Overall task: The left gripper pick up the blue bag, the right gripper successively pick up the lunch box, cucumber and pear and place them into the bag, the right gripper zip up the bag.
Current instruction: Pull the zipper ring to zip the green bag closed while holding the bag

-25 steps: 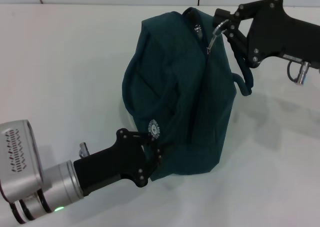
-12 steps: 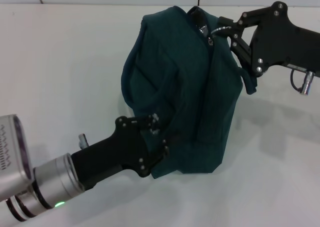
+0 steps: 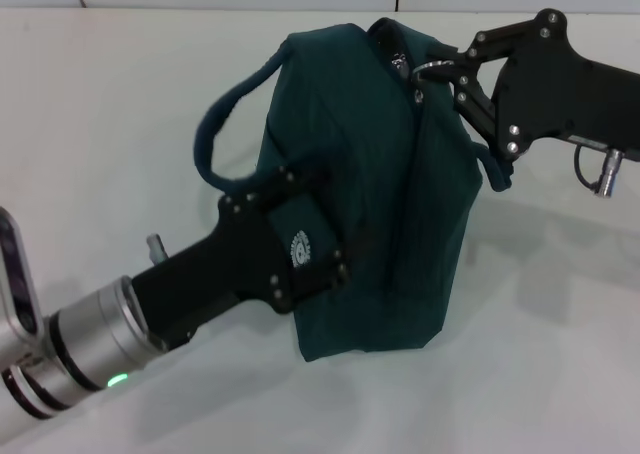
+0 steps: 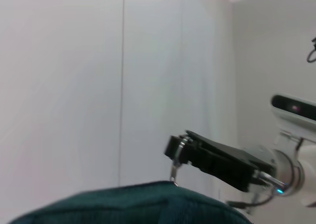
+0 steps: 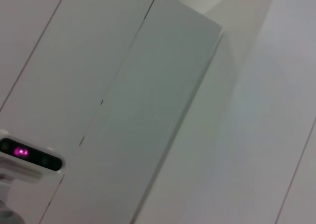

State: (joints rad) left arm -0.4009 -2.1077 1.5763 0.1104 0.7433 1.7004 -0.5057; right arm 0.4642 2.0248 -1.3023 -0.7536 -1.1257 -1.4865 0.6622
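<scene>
Teal blue bag [image 3: 390,184] pinched by left tool [image 3: 300,249]; right tool [image 3: 450,74] pinching zipper ring [image 3: 430,71]; contents hidden.

Blue bag [image 3: 390,174]: matt woven cloth, creased; shiny metal ring pull [image 3: 432,72]. Left gripper [image 3: 310,249] and right gripper [image 3: 455,69]: matt black plastic-looking bodies, small bright screws. Table [image 3: 100,124]: smooth white, faint sheen.

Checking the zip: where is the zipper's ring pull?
In the head view, the ring pull sits at the blue bag's upper right, at the right gripper's jaws.
</scene>
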